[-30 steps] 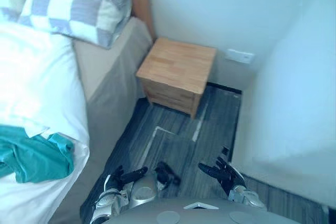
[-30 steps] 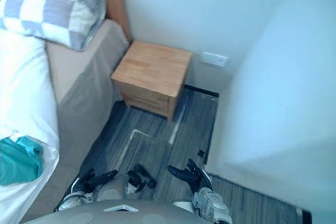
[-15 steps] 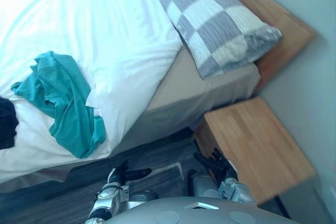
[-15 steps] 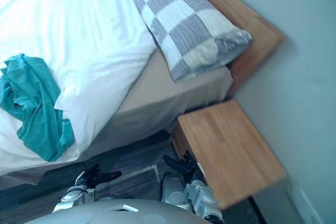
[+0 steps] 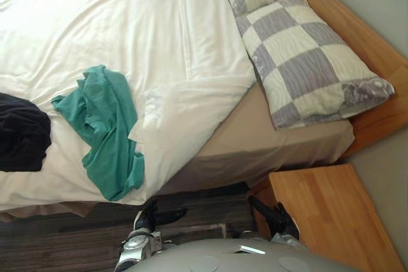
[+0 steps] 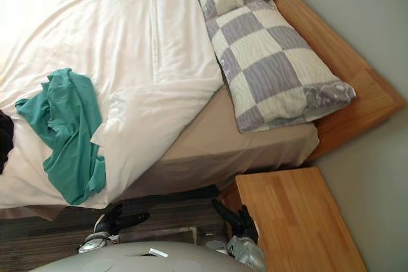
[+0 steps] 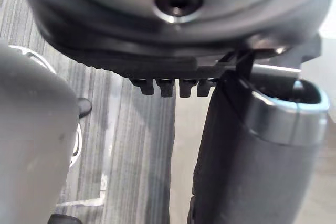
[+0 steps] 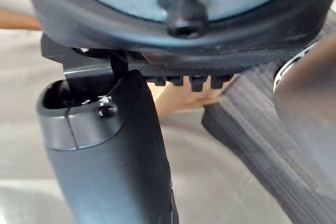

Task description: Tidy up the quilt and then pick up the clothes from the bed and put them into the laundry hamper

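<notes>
A white quilt (image 5: pixel 115 36) covers the bed, its near corner folded back (image 5: pixel 185 109) off the tan sheet (image 5: pixel 268 141). A teal garment (image 5: pixel 102 125) lies crumpled on the quilt near the bed's edge. A black garment (image 5: pixel 22 132) lies on the quilt at the far left. My left hand (image 5: pixel 156 214) hangs low over the floor beside the bed, fingers straight, holding nothing. My right hand (image 5: pixel 274 214) hangs next to the nightstand, fingers relaxed and empty. Both thumbs (image 7: pixel 252 145) (image 8: pixel 115 150) stand straight in the wrist views.
Two checked pillows (image 5: pixel 306 62) lie against the wooden headboard (image 5: pixel 373 42). A wooden nightstand (image 5: pixel 325 214) stands close by my right hand. Dark striped floor (image 5: pixel 70 246) runs along the bed's side.
The camera has swung further left towards the bed: more of the quilt and the black garment now show. Both hands stay low, open and empty.
</notes>
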You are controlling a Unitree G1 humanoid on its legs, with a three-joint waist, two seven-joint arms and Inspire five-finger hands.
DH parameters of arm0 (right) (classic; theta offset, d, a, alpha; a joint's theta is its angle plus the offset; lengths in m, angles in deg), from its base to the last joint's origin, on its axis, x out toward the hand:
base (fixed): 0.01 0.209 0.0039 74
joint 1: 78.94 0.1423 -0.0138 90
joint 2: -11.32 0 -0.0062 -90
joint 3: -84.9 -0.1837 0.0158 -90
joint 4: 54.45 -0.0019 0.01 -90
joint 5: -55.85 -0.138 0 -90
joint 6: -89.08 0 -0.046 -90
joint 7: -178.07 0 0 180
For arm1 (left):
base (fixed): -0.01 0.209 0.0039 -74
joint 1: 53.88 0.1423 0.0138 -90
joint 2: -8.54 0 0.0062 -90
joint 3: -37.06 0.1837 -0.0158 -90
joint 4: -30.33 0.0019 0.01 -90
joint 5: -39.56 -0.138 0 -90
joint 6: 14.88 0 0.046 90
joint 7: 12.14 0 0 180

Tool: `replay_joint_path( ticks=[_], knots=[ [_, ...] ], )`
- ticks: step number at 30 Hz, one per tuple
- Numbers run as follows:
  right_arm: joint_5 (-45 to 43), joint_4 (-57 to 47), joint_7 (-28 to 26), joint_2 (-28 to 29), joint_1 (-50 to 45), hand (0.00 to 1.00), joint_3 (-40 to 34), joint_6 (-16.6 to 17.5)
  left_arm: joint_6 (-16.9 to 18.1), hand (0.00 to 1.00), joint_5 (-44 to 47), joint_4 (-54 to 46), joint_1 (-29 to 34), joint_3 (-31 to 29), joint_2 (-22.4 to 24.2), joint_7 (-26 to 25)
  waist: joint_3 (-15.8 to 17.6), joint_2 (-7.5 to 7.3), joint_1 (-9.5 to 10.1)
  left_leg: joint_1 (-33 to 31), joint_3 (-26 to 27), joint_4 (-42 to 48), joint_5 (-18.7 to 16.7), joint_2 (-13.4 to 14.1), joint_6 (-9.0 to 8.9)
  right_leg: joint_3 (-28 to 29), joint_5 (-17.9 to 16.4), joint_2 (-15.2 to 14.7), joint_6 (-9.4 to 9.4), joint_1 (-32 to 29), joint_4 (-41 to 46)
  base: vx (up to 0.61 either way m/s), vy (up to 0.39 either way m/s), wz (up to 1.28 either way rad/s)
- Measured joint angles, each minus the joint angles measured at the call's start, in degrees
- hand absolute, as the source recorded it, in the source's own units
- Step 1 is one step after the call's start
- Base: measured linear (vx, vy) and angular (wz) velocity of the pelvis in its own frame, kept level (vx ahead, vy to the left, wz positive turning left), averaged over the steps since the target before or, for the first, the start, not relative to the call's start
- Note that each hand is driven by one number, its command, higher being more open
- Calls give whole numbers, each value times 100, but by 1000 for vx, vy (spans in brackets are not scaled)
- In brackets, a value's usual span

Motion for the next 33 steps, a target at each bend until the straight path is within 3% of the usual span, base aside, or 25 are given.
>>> replay_joint_path(
  ticks=[3,7,11,16,21,25,29,33],
  knots=[
    [-47,-50,304,44,-67,100,-44,166,1,100,-139,-3,14,76,-60,144,-27,-29,-2,179,-21,-267,87,-114,36,-68,19,-72,26,52,149,-5,76,16],
    [16,-1127,813,-60,-147,100,-520,215,-39,100,-133,-25,34,81,-177,337,-59,-70,-20,226,-16,-572,246,-183,23,-116,30,-108,39,-83,366,-58,-10,11],
    [841,-3453,1145,-1082,-23,100,-920,156,42,100,-104,-294,534,84,-503,459,-94,-66,-163,229,72,-767,382,-177,-47,-71,48,-40,67,-133,244,-78,-57,-8],
    [1626,-4637,739,-2202,820,100,-836,-161,50,100,206,-185,1053,124,-716,510,-132,-186,-285,24,20,-770,526,-173,-46,46,151,52,145,-123,-266,-70,-44,-8],
    [2425,-4655,92,-2820,1693,100,602,-785,156,100,97,-149,902,253,-961,921,-98,-113,-277,-152,-212,-774,722,-188,47,-54,314,100,96,-44,-618,-130,-5,16],
    [3120,-4380,-176,-3077,2335,100,1710,-1002,146,100,98,-110,858,220,-1180,1272,-39,-12,-232,-339,-528,-778,851,-229,144,-304,326,90,98,-57,-632,-121,0,36],
    [3167,-3796,-321,-3388,3335,100,2366,-1214,147,100,98,-111,745,122,-1220,1518,35,77,-22,-581,-760,-776,973,-288,248,-529,578,68,92,-27,-923,-81,26,31],
    [3166,-3346,-325,-3457,4232,100,2569,-1333,136,100,100,-124,583,122,-1350,1717,222,136,32,-842,-1054,-773,1119,-349,330,-807,706,17,83,-58,-1026,-60,33,38]
  ],
)
